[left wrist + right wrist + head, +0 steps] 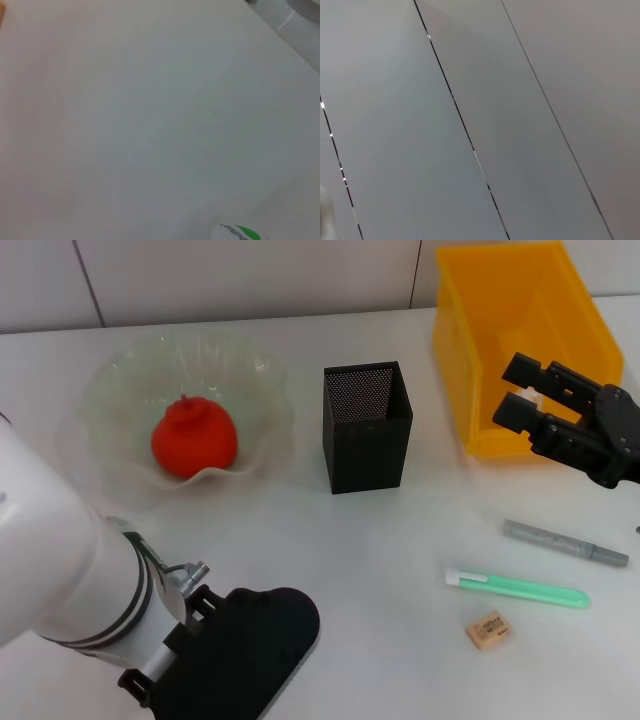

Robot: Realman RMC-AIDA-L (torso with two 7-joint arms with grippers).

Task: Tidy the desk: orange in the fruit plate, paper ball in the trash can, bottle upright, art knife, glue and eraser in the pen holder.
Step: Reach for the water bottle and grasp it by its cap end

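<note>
Landmark: the pen holder (367,427), a black mesh square cup standing upright near the middle of the bench (400,540), mouth up.
Orange: the orange (194,438) sits inside the fruit plate (120,390), knob upward; the plate is left of the pen holder, a little apart from it.
Trash can: the yellow trash can (470,300) stands right of the pen holder and farther back, open mouth up.
Right pincer: the right pincer (518,390) hovers at the trash can's near wall, right of the pen holder; its two black fingers (524,367) point left and stand apart with a wide gap; something pale seems to show between them, but I cannot tell what it is.
Left pincer: the left arm's black wrist block fills the near-left corner, in front of the pen holder; the pincer itself is hidden, so I cannot tell how it stands.
Grey pen-like tool: the grey tool (565,542) lies flat to the right and in front of the pen holder, long axis left-right, slightly slanted.
Green stick: the green stick (520,588) with a white end lies just nearer than the grey tool, roughly parallel, white end toward the pen holder.
Eraser: the eraser (488,629) lies flat, nearer still, just below the green stick; its print is too small to read.
Label: the left wrist view shows a white-and-green label edge (240,233) with tiny unreadable writing.
</note>
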